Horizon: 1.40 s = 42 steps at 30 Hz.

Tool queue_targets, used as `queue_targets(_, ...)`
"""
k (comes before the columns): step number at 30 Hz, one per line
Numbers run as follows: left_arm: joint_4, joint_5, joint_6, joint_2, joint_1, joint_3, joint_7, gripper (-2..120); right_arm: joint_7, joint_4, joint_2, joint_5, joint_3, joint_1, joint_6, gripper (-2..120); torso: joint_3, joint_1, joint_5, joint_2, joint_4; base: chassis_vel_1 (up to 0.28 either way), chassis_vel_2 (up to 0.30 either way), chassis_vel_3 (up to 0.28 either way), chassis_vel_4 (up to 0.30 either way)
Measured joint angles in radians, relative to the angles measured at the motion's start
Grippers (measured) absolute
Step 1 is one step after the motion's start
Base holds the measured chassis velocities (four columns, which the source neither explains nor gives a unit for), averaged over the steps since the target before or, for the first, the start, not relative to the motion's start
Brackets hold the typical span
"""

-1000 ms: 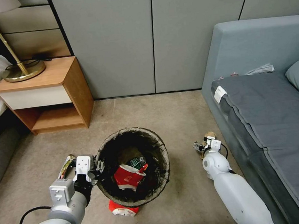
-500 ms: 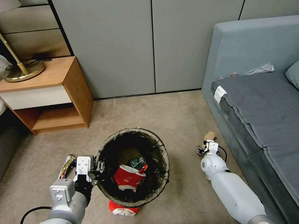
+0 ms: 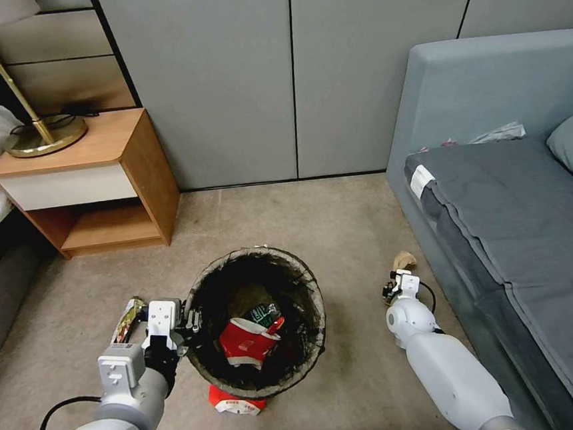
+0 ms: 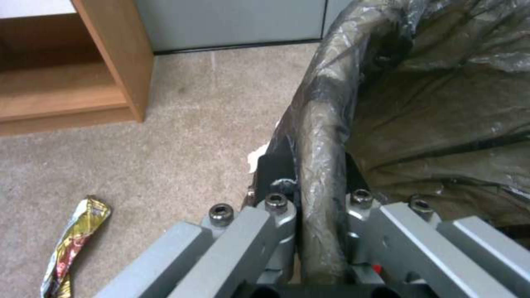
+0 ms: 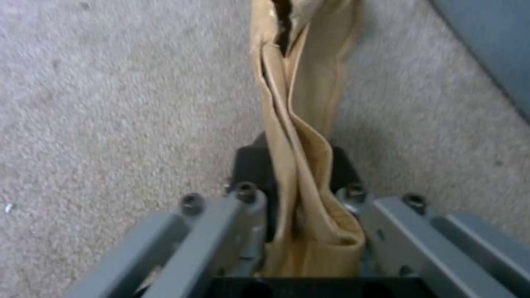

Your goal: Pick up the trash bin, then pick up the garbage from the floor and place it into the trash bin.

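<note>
Your left gripper (image 3: 190, 322) pinches the bag-lined rim of the round dark trash bin (image 3: 253, 257), lower centre of the head frame. Your right gripper (image 5: 301, 182), lower right, clamps its fingers on a crumpled brown paper strip (image 5: 298, 124) above the carpet.

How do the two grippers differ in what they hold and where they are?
The left gripper is shut on the trash bin's bag-lined rim; the right gripper is shut on a strip of brown paper. The left gripper is beside the bin at the centre of the floor; the right gripper is low over the carpet near the sofa. Both are shut on something.
</note>
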Motion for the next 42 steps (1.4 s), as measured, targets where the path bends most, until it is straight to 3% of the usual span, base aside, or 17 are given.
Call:
queue_targets(4, 0.0, 0.001, -0.001, 0.0, 0.001, 0.0, 0.0, 1, -0.007, 0.042, -0.008, -0.037, 0.008, -0.02, 0.012, 0, 0.0, 0.0, 0.0, 0.0, 0.0001, 0.0, 0.0, 0.0, 0.0)
queue_targets(10, -0.001, 0.001, -0.001, 0.002, 0.0, -0.002, 0.0, 1, -0.036, 0.139, -0.019, -0.141, 0.056, -0.056, 0.028, 0, 0.0, 0.0, 0.0001, 0.0, 0.0, 0.0, 0.0, 0.0, 0.0)
queue_targets(14, -0.008, 0.0, -0.001, 0.004, 0.001, -0.003, 0.0, 1, -0.045, 0.358, -0.051, -0.166, 0.102, -0.109, 0.006, 0, 0.0, 0.0, 0.0, 0.0, 0.0001, 0.0, 0.0, 0.0, 0.0)
queue_targets(15, -0.008, 0.0, -0.001, 0.004, 0.001, -0.003, 0.0, 1, -0.045, 0.358, -0.051, -0.166, 0.102, -0.109, 0.006, 0, 0.0, 0.0, 0.0, 0.0, 0.0001, 0.0, 0.0, 0.0, 0.0)
queue_targets(18, -0.01, 0.0, 0.0, 0.006, 0.001, -0.003, 0.0, 1, -0.045, 0.594, -0.101, -0.127, 0.116, -0.163, -0.042, 0, 0.0, 0.0, -0.0001, 0.0, 0.0, 0.0, 0.0, 0.0, 0.0)
queue_targets(19, -0.01, 0.0, 0.0, 0.006, 0.001, -0.003, 0.0, 1, -0.045, 0.594, -0.101, -0.127, 0.116, -0.163, -0.042, 0, 0.0, 0.0, -0.0001, 0.0, 0.0, 0.0, 0.0, 0.0, 0.0)
queue_targets(22, -0.01, 0.0, 0.001, 0.006, -0.001, 0.0, 0.0, 1, -0.05, 0.805, -0.144, -0.072, 0.117, -0.214, -0.097, 0, 0.0, 0.0, -0.0003, 0.0, -0.0001, 0.0, 0.0, 0.0, 0.0)
queue_targets(27, -0.01, 0.001, 0.001, 0.006, -0.002, 0.006, 0.0, 1, -0.053, 0.958, -0.165, -0.052, 0.101, -0.256, -0.134, 0, 0.0, 0.0, 0.0001, 0.0, 0.0, 0.0, 0.0, 0.0, 0.0)
queue_targets(30, -0.01, 0.002, 0.002, 0.008, -0.004, 0.007, 0.0, 1, -0.062, 1.118, -0.197, -0.031, 0.066, -0.306, -0.174, 0, 0.0, 0.0, -0.0002, 0.0, 0.0002, 0.0, 0.0, 0.0, 0.0)
queue_targets(42, -0.002, 0.011, 0.003, 0.008, -0.009, 0.02, 0.0, 1, -0.167, 1.349, -0.284, 0.012, -0.018, -0.418, -0.227, 0, 0.0, 0.0, -0.0001, 0.0, 0.0, 0.0, 0.0, 0.0, 0.0)
